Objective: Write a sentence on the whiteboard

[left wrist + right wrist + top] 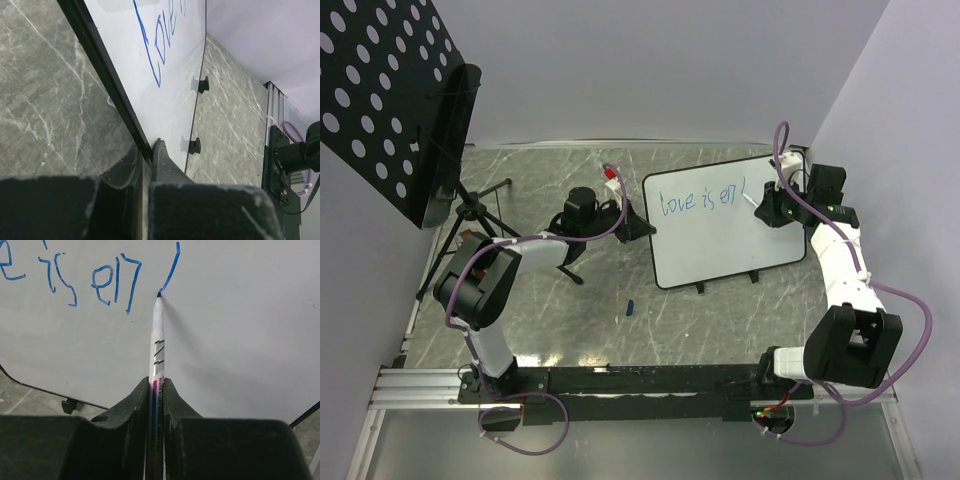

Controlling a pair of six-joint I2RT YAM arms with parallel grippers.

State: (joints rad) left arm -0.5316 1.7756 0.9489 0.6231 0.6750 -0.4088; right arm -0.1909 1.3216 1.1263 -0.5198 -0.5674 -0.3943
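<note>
The whiteboard (730, 240) stands tilted on small black feet at the right of the table. The sentence (705, 197) in blue reads "love is en" plus one slanted stroke. My left gripper (642, 228) is shut on the board's black rim at its left edge. In the left wrist view the gripper (147, 146) pinches that rim (107, 75) beside the whiteboard face (175, 85). My right gripper (156, 381) is shut on a white marker (157, 350). The marker's tip touches the whiteboard (240, 315) at the lower end of the newest stroke (171, 267), right of the sentence (95, 280).
A black perforated panel (390, 100) on a tripod stand (470, 215) fills the far left. A small blue cap (630, 306) lies on the marble table in front of the board. A wall rises close along the right side. A metal rail (620, 385) runs along the near edge.
</note>
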